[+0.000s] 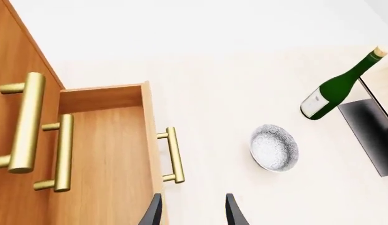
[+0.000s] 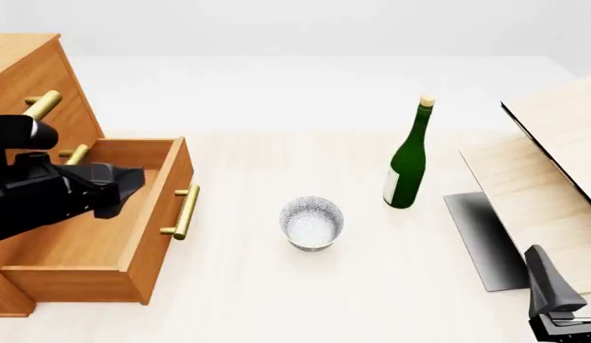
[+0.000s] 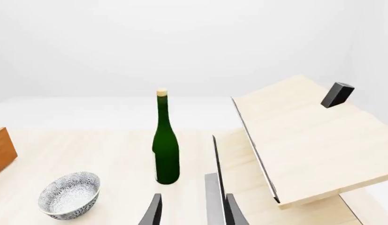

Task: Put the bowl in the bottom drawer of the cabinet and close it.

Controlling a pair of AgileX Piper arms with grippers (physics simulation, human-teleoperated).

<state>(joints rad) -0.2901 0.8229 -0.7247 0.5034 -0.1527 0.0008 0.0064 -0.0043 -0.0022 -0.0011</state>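
The white speckled bowl (image 2: 311, 223) stands upright on the pale table, to the right of the cabinet (image 2: 28, 93). The bottom drawer (image 2: 95, 243) is pulled out, and its inside looks bare; its short brass handle (image 2: 181, 212) faces the bowl. My left gripper (image 1: 192, 213) hovers over the drawer's front edge, open and empty; the bowl (image 1: 274, 147) lies off to one side of it. Low at the near right, my right gripper (image 3: 192, 213) is open with nothing held, well apart from the bowl (image 3: 70, 194).
A tall green bottle (image 2: 408, 161) stands just right of and behind the bowl. Tilted pale wood boards (image 2: 552, 164) and a dark slab (image 2: 481, 239) fill the right side. Two upper drawers with longer handles (image 1: 25, 124) are shut.
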